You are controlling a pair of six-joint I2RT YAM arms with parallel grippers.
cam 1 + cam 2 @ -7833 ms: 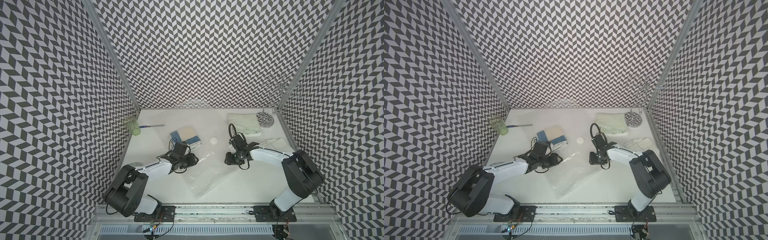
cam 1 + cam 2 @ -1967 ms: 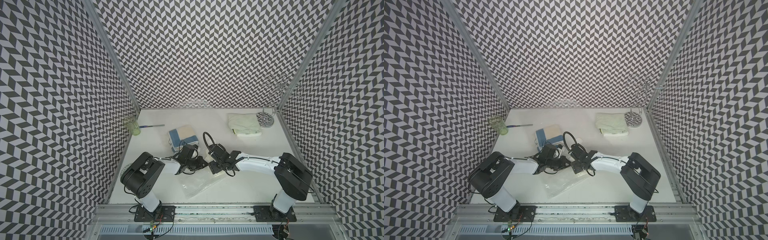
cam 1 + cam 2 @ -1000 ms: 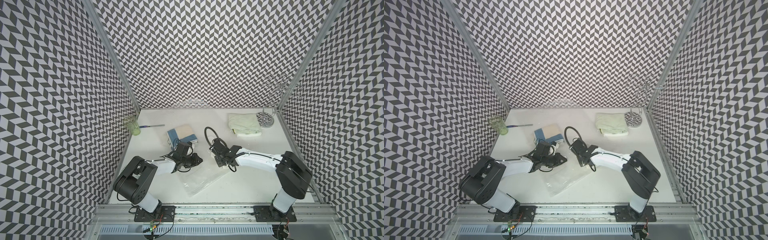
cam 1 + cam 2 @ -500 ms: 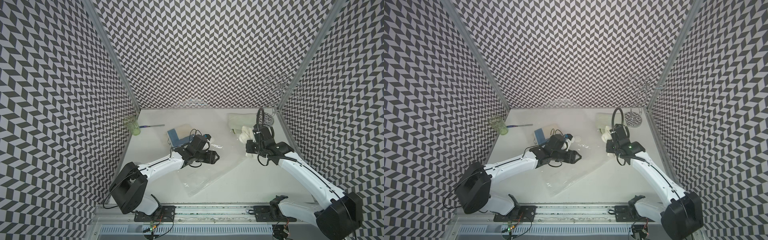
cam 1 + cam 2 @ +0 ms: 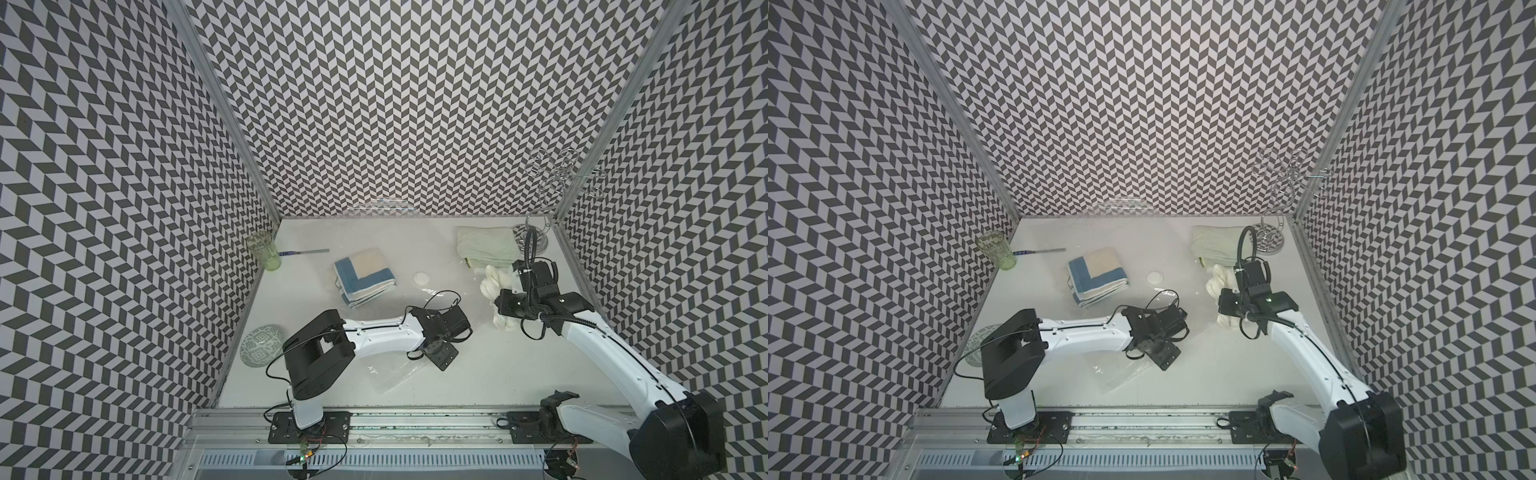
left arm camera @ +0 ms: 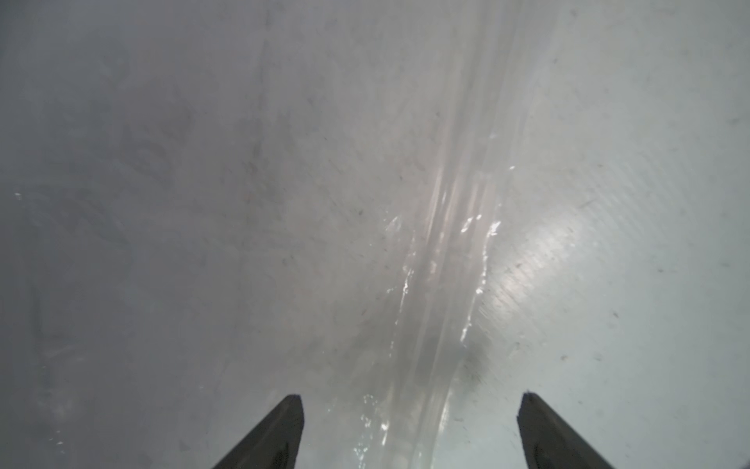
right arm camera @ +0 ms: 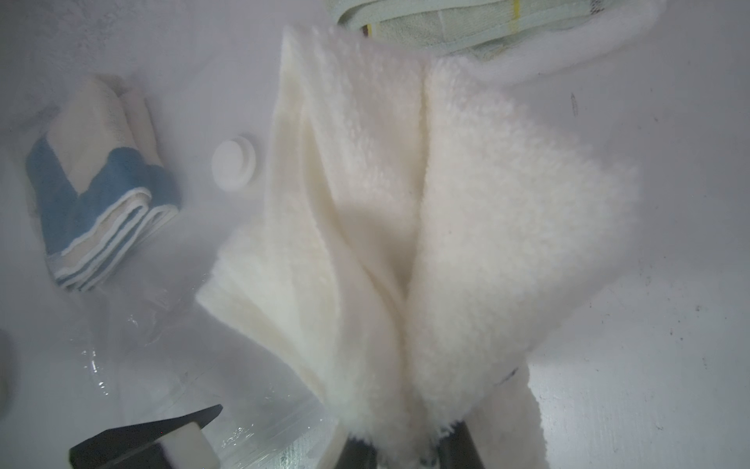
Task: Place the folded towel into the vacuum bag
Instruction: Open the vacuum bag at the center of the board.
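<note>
While the left gripper (image 6: pixel 410 400) was about half open a second ago at the middle of the table (image 5: pixel 478 374), its jaws now stand spread as wide as they go and hold nothing. They hover just over the bag (image 5: pixel 405 370), whose zip strip (image 6: pixel 440 264) runs between the two fingers, and whether a fingertip touches the plastic cannot be told. The bag lies slack and flat on the table. In that same second the right gripper (image 7: pixel 406 438) has swung away from the bag to the right rear. Its jaws are pressed together on the top of the white towel (image 7: pixel 446 243), which hangs in loose folds just in front of the green towel (image 5: pixel 484 245), close beside the bag's far edge. So the towel is in hand but not yet in the bag, and the mouth appears unheld. My judgement is that the left gripper must take the upper lip again and lift it before the towel can slide in.
</note>
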